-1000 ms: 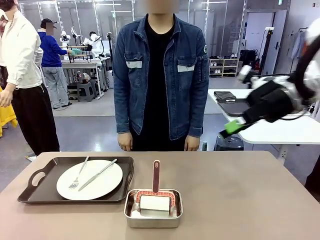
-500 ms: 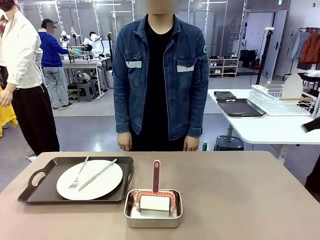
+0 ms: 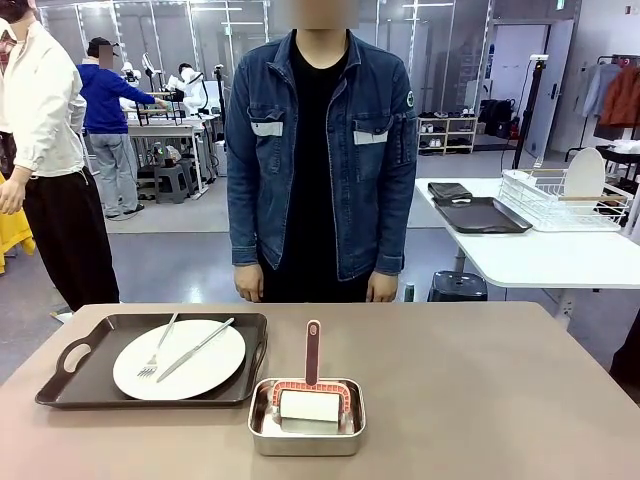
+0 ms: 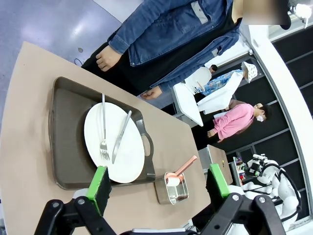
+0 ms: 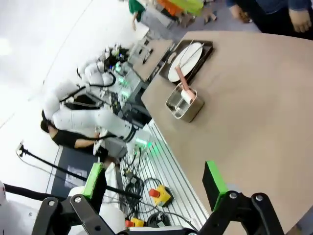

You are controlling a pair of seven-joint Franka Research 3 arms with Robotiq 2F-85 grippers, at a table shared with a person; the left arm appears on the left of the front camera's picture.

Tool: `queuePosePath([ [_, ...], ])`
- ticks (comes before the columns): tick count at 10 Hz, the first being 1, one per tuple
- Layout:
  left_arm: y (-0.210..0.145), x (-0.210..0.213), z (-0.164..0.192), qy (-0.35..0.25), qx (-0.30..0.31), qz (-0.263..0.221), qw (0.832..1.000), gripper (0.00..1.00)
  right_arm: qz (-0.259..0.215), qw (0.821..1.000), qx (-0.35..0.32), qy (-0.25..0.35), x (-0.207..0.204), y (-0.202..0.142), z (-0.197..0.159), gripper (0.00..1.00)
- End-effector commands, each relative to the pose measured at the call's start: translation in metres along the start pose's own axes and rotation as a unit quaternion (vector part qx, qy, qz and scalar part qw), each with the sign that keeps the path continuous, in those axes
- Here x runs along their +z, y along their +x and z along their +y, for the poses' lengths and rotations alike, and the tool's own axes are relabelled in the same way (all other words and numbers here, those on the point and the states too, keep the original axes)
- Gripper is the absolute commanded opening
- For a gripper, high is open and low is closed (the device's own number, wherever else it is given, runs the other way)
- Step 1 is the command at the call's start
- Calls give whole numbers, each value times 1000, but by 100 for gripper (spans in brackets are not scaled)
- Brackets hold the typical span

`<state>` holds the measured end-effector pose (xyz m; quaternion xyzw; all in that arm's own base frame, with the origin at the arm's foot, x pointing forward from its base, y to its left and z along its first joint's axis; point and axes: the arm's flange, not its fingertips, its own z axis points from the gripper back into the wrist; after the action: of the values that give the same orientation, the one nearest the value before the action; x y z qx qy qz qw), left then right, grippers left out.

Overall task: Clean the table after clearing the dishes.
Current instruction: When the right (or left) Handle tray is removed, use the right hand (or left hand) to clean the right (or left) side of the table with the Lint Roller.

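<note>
Left wrist view showed the left tool (image 4: 157,182) spread wide above the surface (image 4: 29,122), the plate (image 4: 132,161) with fork (image 4: 103,122) and knife (image 4: 121,137) on its dark tray (image 4: 66,127) just beyond at eleven o'clock. The right tool (image 5: 152,181) hung spread too, that plate well off at one o'clock. Front view: the surface's three o'clock half lay bare.

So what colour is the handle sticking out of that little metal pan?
Dark red-brown, clearest in the front view: the handle rises from the pan.
</note>
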<state>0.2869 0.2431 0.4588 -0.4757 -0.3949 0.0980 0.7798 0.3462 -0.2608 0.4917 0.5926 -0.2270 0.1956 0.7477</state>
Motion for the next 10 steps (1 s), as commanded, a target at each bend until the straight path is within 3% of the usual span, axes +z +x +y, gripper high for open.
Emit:
queuePosePath([
  [1,1,3,0,-7,-6,-1,1000,100,-25,998,-33,-47,-12,12,15,100],
  [2,1,3,0,-7,-6,-1,1000,100,0,1000,0,0,0,0,0,100],
  [10,1,3,0,-7,-6,-1,1000,100,0,1000,0,0,0,0,0,100],
])
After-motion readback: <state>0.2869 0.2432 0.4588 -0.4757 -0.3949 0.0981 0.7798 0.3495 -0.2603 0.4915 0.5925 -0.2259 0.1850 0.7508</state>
